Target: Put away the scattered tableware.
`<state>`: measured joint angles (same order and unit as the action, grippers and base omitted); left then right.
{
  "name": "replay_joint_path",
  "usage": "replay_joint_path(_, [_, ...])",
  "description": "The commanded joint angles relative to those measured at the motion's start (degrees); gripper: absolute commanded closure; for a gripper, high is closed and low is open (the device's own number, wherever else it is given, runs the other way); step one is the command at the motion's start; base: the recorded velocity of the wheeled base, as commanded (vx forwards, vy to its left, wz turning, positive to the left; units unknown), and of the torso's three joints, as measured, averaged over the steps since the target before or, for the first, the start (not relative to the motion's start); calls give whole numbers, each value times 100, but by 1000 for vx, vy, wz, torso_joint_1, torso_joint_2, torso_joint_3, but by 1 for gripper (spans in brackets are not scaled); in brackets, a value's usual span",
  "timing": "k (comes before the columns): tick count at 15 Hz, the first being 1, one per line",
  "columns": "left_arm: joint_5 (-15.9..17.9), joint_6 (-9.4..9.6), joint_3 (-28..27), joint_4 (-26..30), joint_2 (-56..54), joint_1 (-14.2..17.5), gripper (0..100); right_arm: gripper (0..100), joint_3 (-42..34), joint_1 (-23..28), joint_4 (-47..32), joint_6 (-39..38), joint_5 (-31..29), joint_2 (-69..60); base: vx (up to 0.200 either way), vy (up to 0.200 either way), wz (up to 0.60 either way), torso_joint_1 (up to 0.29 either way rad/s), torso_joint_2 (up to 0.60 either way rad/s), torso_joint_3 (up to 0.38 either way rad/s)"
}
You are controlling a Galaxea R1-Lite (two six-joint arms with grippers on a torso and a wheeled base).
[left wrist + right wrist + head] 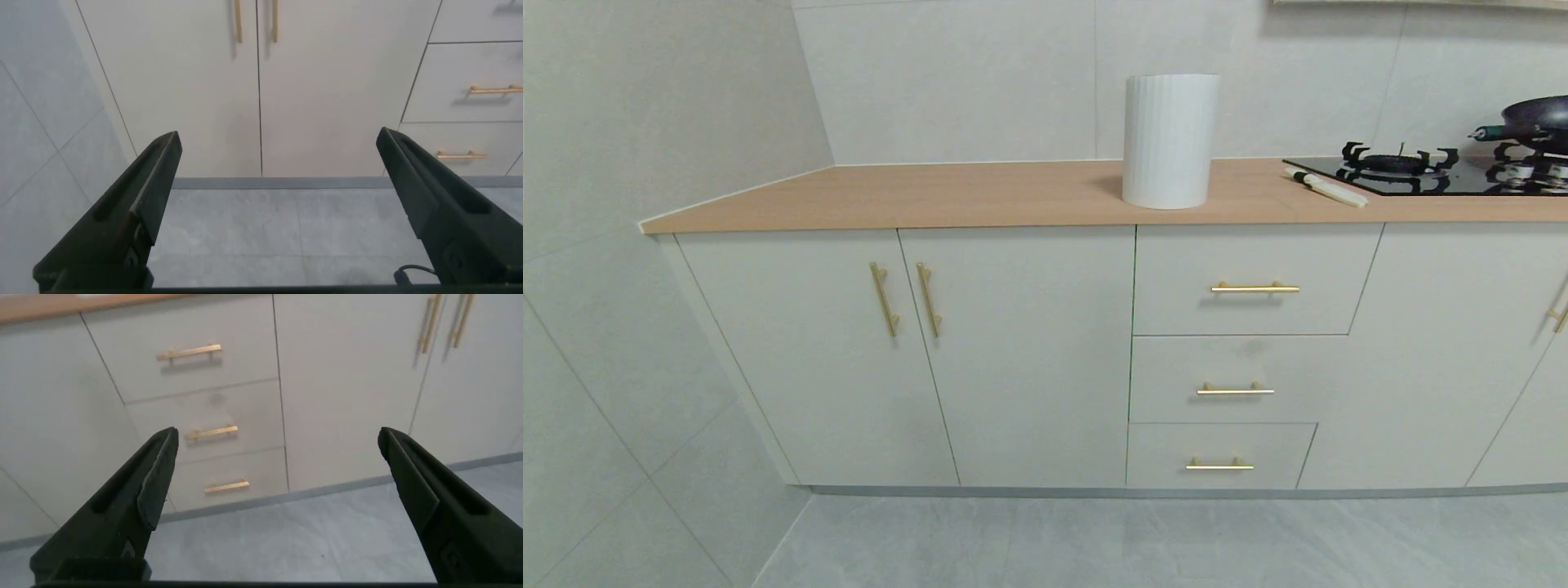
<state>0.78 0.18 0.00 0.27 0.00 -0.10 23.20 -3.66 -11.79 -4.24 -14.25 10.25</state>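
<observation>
One utensil (1325, 188) flat, dark end rearward-left, left gripper (278, 137) and right gripper (278, 434) gaping empty

Kitchen corner. A wood-toned counter (980, 196) runs along pale grey tiled walls (947, 82). Below the counter: two cream cabinet doors (1021, 359) with upright brass handles, and beside them a stack of three drawers (1241, 359) with level brass handles. Beneath the counter's plinth, grey tiled floor (1143, 543). At the counter's right end, a black gas hob (1462, 175)
</observation>
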Motion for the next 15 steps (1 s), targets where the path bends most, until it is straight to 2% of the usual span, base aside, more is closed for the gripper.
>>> replay_joint_path(1, [1, -1, 0, 0, 0, 1, 0, 0, -149, 383, -175, 134, -43, -999, 0, 0, 0, 0, 0, 0])
replay_joint_path(3, [1, -1, 0, 0, 0, 1, 0, 0, -465, 375, -122, 143, -201, -1025, 0, 0, 0, 0, 0, 0])
replay_joint_path(5, [1, -1, 0, 0, 0, 1, 0, 0, -1116, 383, 221, 90, -51, -1025, 0, 0, 0, 0, 0, 0])
replay_joint_path(7, [1, -1, 0, 0, 0, 1, 0, 0, -2030, 383, 1267, 152, 458, -1025, 0, 0, 0, 0, 0, 0])
replay_joint_path(8, [1, -1, 0, 0, 0, 1, 0, 0, -2276, 383, 1513, 178, 608, -1025, 0, 0, 0, 0, 0, 0])
replay_joint_path(9, [1, -1, 0, 0, 0, 1, 0, 0, -2320, 383, 1363, 310, 907, -1025, 0, 0, 0, 0, 0, 0])
replay_joint_path(11, [1, -1, 0, 0, 0, 1, 0, 0, -2320, 375, 1117, 354, 1100, -1025, 0, 0, 0, 0, 0, 0])
replay_joint_path(15, [1, -1, 0, 0, 0, 1, 0, 0, -2320, 375, 1170, 345, 1241, -1025, 0, 0, 0, 0, 0, 0])
